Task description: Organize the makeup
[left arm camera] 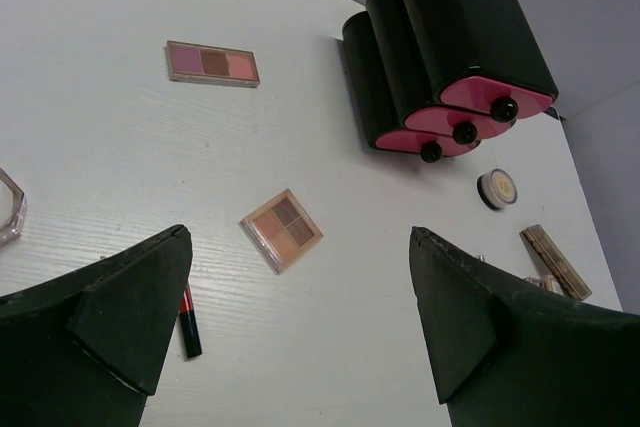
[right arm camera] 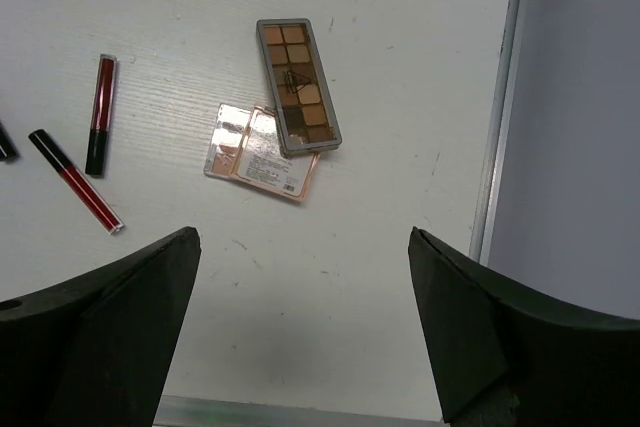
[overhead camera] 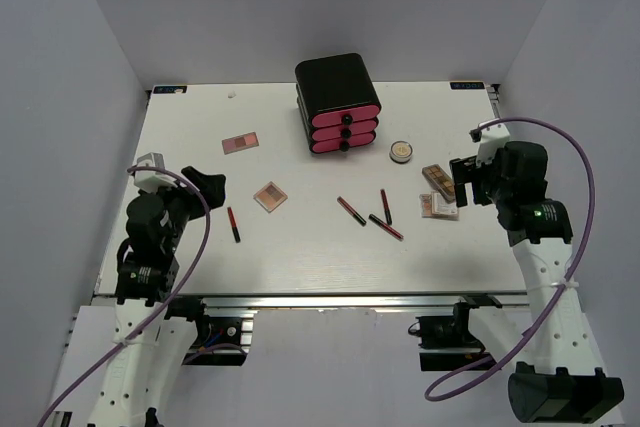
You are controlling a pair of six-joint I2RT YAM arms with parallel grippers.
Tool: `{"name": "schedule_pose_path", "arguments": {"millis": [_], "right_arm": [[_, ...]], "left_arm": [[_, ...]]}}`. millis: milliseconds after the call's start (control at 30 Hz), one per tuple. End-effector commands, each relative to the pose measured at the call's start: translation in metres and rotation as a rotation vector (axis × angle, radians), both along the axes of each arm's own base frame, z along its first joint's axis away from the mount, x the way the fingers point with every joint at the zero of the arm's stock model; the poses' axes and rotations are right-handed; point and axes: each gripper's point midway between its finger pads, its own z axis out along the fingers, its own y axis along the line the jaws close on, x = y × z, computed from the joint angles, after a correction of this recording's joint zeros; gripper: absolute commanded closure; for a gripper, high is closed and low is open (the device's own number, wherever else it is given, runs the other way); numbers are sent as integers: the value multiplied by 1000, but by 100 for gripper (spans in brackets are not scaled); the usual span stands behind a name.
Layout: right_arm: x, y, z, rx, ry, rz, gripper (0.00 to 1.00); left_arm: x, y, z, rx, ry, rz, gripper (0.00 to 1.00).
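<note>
Pink drawers, all three shut, on the black box [overhead camera: 338,102] at twelve o'clock on the table [overhead camera: 300,272], and I'd say the organizing has hardly begun. The makeup is scattered wide. A pink palette [overhead camera: 241,142] lies at ten o'clock, and a tan square palette [overhead camera: 270,196] sits near the middle. One lone stick [overhead camera: 233,224] is out at eight o'clock. Three more sticks [overhead camera: 385,205] are loosely bunched just right of centre. At two o'clock sits the gold compact [overhead camera: 402,151], and at three the brown palette [right arm camera: 298,85] rests with one end on two small pink palettes [right arm camera: 258,154]. All of it is left to gather, as I judge it.

Now the tools. The left gripper [left arm camera: 297,282] hangs above the table with its fingers spread wide. They hold nothing and touch nothing, with the tan square palette showing between them and the lone stick by the left finger. The right gripper [right arm camera: 300,282] is just as wide apart and empty. It hovers at three o'clock, with the brown palette stack ahead of its fingers.
</note>
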Motion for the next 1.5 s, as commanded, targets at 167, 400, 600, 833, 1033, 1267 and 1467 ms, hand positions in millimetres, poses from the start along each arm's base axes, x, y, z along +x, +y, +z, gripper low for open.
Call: {"name": "schedule_pose_path", "arguments": {"millis": [167, 400, 600, 833, 1033, 1267, 1467], "right_arm": [[-6, 34, 31, -46, -54, 321, 11], [15, 73, 26, 135, -92, 450, 11], [80, 98, 8, 376, 51, 240, 62], [128, 194, 6, 579, 109, 333, 27], [180, 242, 4, 703, 71, 330, 23], [235, 269, -10, 777, 58, 259, 29], [254, 280, -12, 769, 46, 248, 32]], "left_arm": [[7, -12, 1, -26, -35, -58, 2], [21, -22, -8, -69, -12, -95, 3], [35, -47, -15, -141, -24, -221, 61], [46, -60, -19, -146, 38, -296, 31], [53, -57, -17, -166, 46, -266, 24], [53, -53, -16, -218, 45, -219, 23], [53, -50, -16, -220, 55, -196, 23]]}}
